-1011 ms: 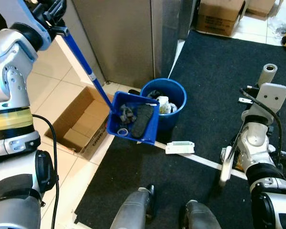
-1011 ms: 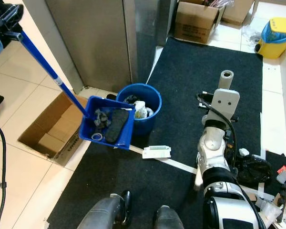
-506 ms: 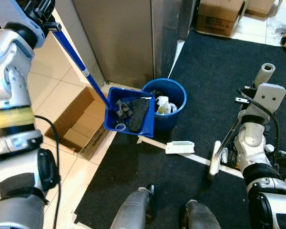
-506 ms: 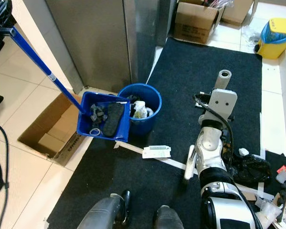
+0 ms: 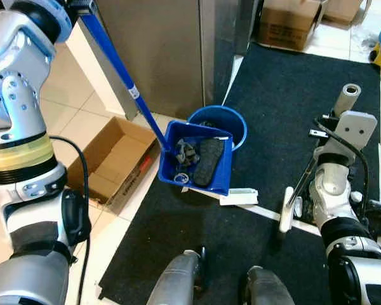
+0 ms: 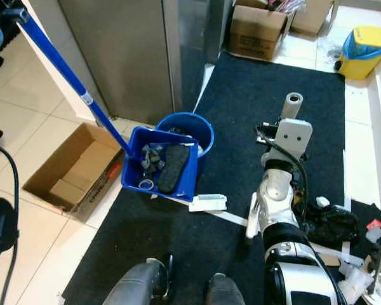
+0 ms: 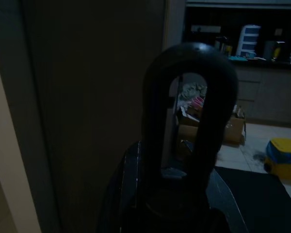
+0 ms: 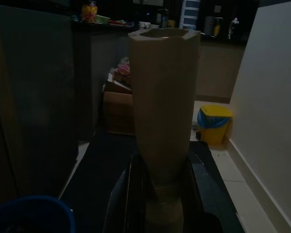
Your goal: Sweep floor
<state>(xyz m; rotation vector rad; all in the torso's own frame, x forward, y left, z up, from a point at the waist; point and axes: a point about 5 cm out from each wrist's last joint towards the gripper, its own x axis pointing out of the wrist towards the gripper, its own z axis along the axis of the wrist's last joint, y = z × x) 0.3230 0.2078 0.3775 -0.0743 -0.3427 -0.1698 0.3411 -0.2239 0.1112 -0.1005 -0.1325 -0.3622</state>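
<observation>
Holding: we grip the blue long-handled plastic dustpan (image 5: 199, 159) by the top of its blue pole, which runs up to our raised left gripper (image 7: 186, 145) at the upper left.
Left fingers: clamped on the dark loop at the handle's end (image 7: 189, 102), as the left wrist view shows.
Dustpan contents: a black shoe sole (image 5: 207, 161), grey scraps and a small white ring lie in the pan.
Dustpan position: we hold it lifted in front of the round blue plastic bucket (image 5: 225, 119), overlapping the bucket's near rim, above the black floor mat (image 5: 292, 82).
Right gripper (image 8: 160, 194): low at our right side, fingers closed on the beige broom handle (image 8: 164, 102); the pale broom (image 5: 292, 204) slants down to the mat.
Surroundings: an open brown cardboard box (image 5: 111, 162) lies on the tiled floor left of the mat; a white flat rectangular piece (image 5: 239, 197) lies just beside the dustpan.
</observation>
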